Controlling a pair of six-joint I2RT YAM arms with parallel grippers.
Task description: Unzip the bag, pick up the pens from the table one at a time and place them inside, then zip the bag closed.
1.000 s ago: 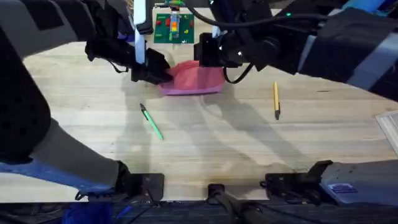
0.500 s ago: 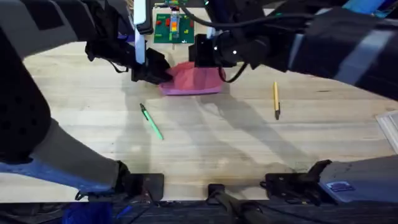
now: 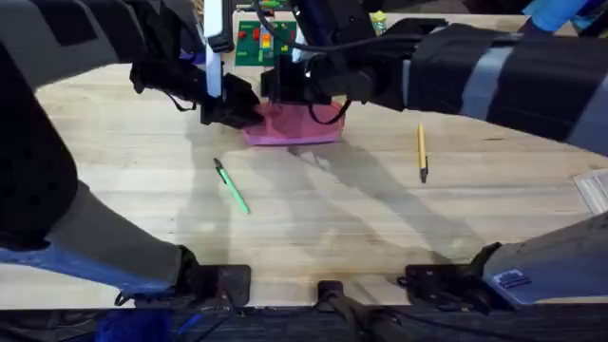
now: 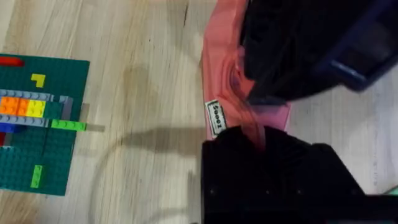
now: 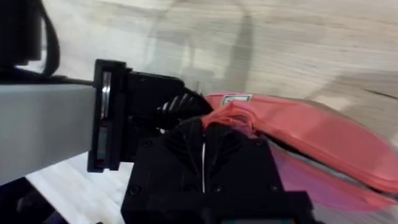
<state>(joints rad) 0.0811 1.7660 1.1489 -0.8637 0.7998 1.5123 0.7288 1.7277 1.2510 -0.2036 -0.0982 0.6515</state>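
Observation:
The pink bag [image 3: 306,124] lies on the table [image 3: 313,218] at the back centre. My left gripper [image 3: 249,112] is shut on its left end, and pink fabric is pinched between its black fingers [image 4: 258,134]. My right gripper [image 3: 275,91] reaches across the bag's top edge, close to the left gripper. It is shut [image 5: 208,127] above the bag's [image 5: 311,140] edge by the white label; the zipper pull is hidden. The green pen [image 3: 231,185] lies in front of the bag to the left. The yellow-orange pen [image 3: 422,152] lies to the right.
A green building-block plate [image 3: 264,43] with coloured bricks sits just behind the bag, also in the left wrist view [image 4: 37,124]. A pale object [image 3: 594,190] lies at the table's right edge. Bare wood stretches across the front of the table.
My right gripper has slid left along the bag's top edge, from its right part to near the left gripper. The left gripper and both pens have not moved.

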